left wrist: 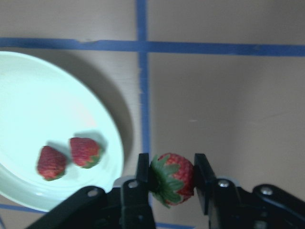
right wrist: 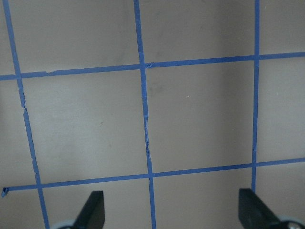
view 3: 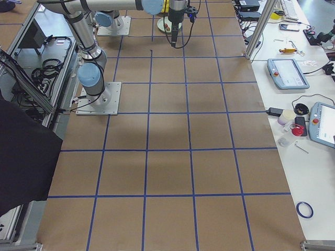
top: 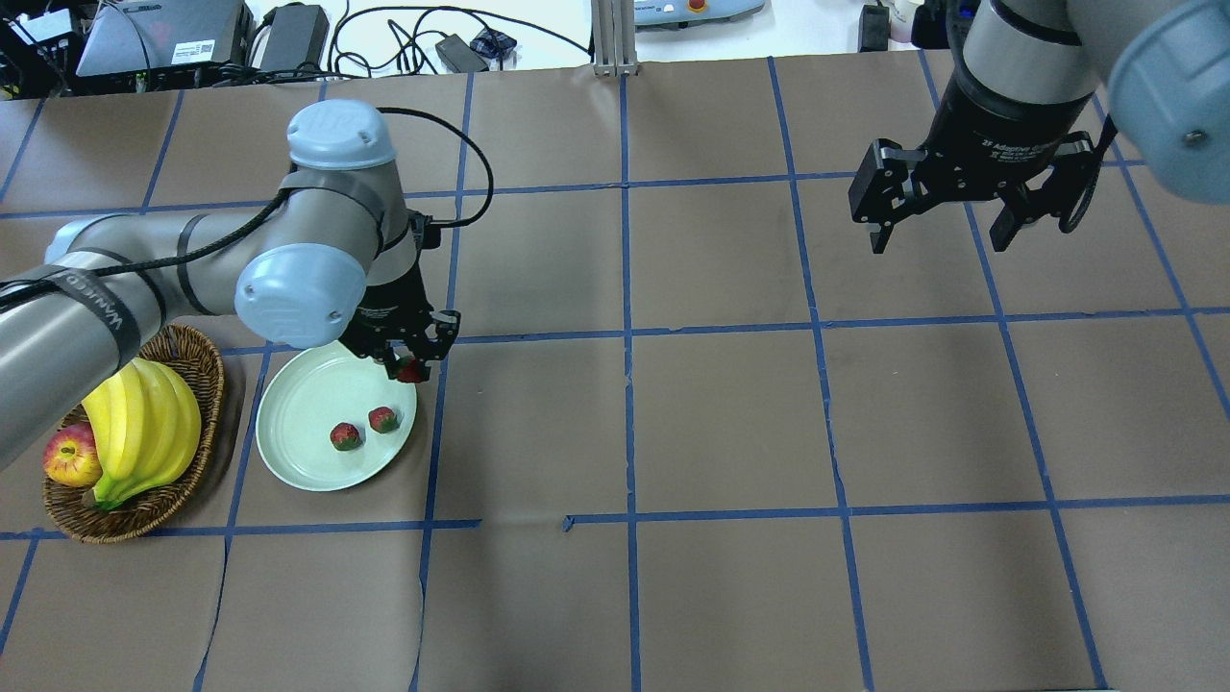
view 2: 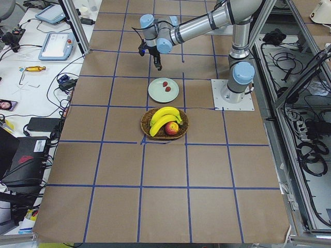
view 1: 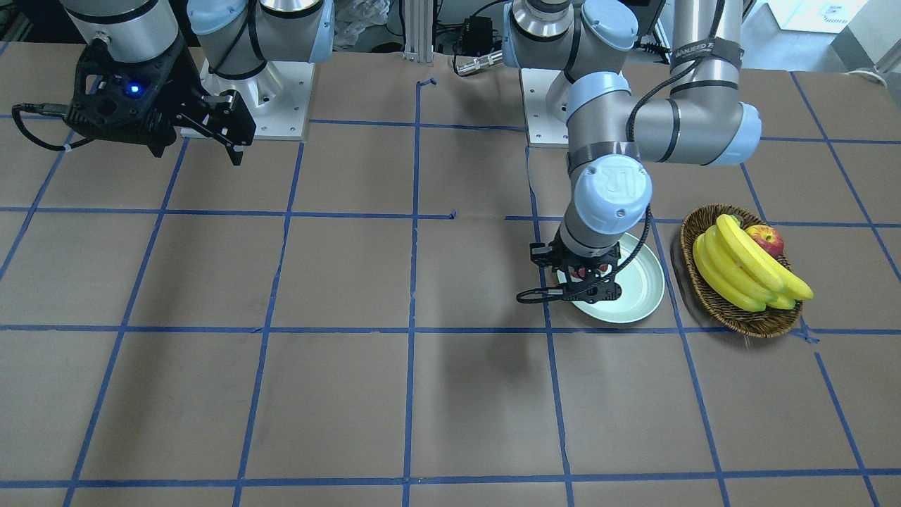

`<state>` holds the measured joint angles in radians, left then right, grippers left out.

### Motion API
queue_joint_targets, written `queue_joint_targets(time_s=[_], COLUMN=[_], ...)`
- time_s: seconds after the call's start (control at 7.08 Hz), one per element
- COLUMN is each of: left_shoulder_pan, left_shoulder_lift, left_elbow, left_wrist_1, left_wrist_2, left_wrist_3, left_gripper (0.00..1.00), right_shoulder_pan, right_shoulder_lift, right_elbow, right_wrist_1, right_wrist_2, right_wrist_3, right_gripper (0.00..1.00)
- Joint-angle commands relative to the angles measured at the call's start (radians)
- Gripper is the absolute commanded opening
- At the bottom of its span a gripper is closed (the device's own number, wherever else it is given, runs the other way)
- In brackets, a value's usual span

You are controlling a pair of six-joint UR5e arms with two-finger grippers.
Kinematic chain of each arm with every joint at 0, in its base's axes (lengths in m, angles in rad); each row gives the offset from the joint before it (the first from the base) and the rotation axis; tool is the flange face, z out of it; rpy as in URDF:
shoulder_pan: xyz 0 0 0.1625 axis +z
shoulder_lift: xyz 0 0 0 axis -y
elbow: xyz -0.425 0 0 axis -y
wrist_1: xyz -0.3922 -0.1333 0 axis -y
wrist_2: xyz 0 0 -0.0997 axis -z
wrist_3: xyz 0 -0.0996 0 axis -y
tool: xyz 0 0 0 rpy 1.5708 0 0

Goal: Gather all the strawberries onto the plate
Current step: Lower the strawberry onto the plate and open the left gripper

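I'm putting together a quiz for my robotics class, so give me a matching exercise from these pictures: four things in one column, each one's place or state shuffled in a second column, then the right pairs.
Column one
1. Left black two-finger gripper
2. Right black two-finger gripper
3. Two small red strawberries lying side by side
4. Round red-yellow apple

Column two
A. In the brown woven wicker basket, beside the yellow bananas
B. Open, above the brown table
C. Shut on a third small red strawberry
D. On the round pale mint plate

Pairs: 1-C, 2-B, 3-D, 4-A
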<state>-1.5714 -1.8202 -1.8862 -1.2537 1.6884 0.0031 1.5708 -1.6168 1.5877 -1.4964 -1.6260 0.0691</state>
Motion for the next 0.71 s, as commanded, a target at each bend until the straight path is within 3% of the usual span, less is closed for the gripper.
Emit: queue_joint_targets(time_s=[0.0, 0.28, 0.42, 0.57], left_shoulder_pan=[0.138, 0.163, 0.165, 0.165], left_shoulder_lift=[0.016, -0.02, -0.033, -0.036], left_elbow=[-0.066, -0.074, -0.074, -0.077], left_wrist_1=[0.008, 0.094, 0.109, 0.109], left_wrist_2=[0.027, 0.03, 0.03, 0.031], left_wrist_3=[0.185, 0.192, 0.18, 0.196], left_gripper=[0.07, 0.1, 0.2, 0.84], right_shoulder_pan=[0.0, 0.0, 0.0, 0.0], right_shoulder_lift=[0.0, 0.0, 0.0, 0.0], right_elbow=[0.0, 0.0, 0.0, 0.0], right_wrist_1=[0.001, -0.001, -0.001, 0.001], right_wrist_2=[0.0, 0.0, 0.0, 0.0], right_wrist_3=[0.0, 0.0, 0.0, 0.0], right_gripper=[1.0, 1.0, 1.0, 1.0])
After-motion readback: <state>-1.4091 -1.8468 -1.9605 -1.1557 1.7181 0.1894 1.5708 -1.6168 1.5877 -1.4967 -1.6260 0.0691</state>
